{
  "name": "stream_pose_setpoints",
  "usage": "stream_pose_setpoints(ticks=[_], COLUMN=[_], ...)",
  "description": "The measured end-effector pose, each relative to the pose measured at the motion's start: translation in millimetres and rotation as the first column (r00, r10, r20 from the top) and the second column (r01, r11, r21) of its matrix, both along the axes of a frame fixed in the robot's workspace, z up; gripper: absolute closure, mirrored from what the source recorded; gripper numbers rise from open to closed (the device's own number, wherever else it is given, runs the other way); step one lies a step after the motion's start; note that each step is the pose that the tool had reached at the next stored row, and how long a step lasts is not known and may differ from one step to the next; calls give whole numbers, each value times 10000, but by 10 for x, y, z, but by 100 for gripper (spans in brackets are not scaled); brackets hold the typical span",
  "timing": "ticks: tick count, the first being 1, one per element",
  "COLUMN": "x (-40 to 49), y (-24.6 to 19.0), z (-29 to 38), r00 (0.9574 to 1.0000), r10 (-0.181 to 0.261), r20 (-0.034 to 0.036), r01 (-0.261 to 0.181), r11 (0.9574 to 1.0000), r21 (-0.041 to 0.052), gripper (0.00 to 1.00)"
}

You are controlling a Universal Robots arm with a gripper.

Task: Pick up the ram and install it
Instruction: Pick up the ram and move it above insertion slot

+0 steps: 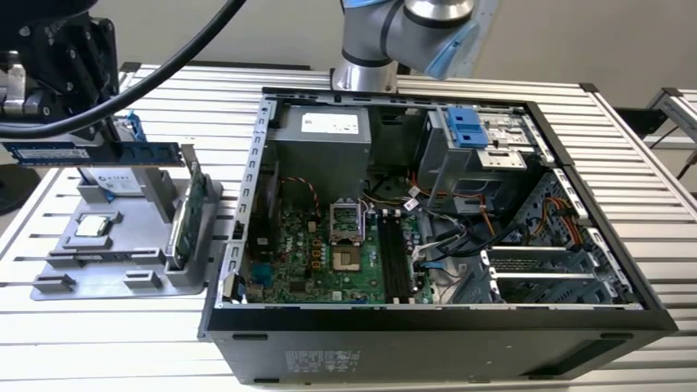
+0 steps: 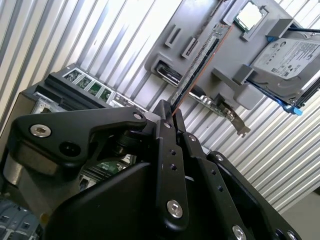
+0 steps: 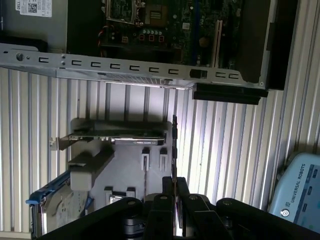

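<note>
Well, my pincer [image 2: 167, 114] is pinched tight on the ram [image 1: 98, 153], the long blue stick with black chips. I hold it by its two flat sides, so in both wrist views it looks like a thin line poking out from between my fingers [image 2: 167, 150]. I think this is a good grip, because the flat sides give me lots to squeeze and the long bottom edge is left free. In the exterior view the ram hangs level in the air above the grey tray [image 1: 120, 282] at that view's left, not touching it. The tray has little slots and walls, and I guess they keep each part in its own spot where a pincer can reach it. A green card [image 1: 196, 208] stands on its edge in the tray, and a silver hard drive [image 2: 287, 55] sits there too. The computer box [image 1: 436, 322] lies on its side on the ribbed table [image 1: 109, 351], just beside the tray, with its open side up. I think it lies that way so the green board [image 1: 310, 265] inside can be reached from above. The long black slots [image 1: 394, 260] on that board look empty, so the ram is not put in yet and is well apart from them.
</note>
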State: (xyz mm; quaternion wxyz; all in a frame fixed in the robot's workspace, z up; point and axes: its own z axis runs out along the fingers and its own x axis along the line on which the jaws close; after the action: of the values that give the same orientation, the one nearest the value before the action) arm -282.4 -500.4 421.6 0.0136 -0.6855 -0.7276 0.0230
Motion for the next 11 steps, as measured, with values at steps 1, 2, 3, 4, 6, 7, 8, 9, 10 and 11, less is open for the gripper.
stream_pose_setpoints(ticks=[1, 2, 3, 4, 6, 7, 8, 9, 10, 11], x=[7, 14, 20, 27, 42, 49, 58, 67, 77, 87], y=[0, 0, 0, 0, 0, 0, 0, 0, 0, 0], z=[-1, 0, 0, 0, 0, 0, 0, 1, 0, 0], r00=[10000, 10000, 10000, 10000, 10000, 10000, 10000, 10000, 10000, 10000], r10=[0, 0, 0, 0, 0, 0, 0, 0, 0, 0], r20=[1, 0, 0, -1, 0, -1, 0, -1, 0, 0], r01=[0, 0, 0, 0, 0, 0, 0, 0, 0, 0], r11=[10000, 10000, 10000, 10000, 10000, 10000, 10000, 10000, 10000, 10000], r21=[1, 0, 0, -1, 0, 0, 0, -1, 0, 0], gripper=[100, 100, 100, 100, 100, 100, 100, 100, 100, 100])
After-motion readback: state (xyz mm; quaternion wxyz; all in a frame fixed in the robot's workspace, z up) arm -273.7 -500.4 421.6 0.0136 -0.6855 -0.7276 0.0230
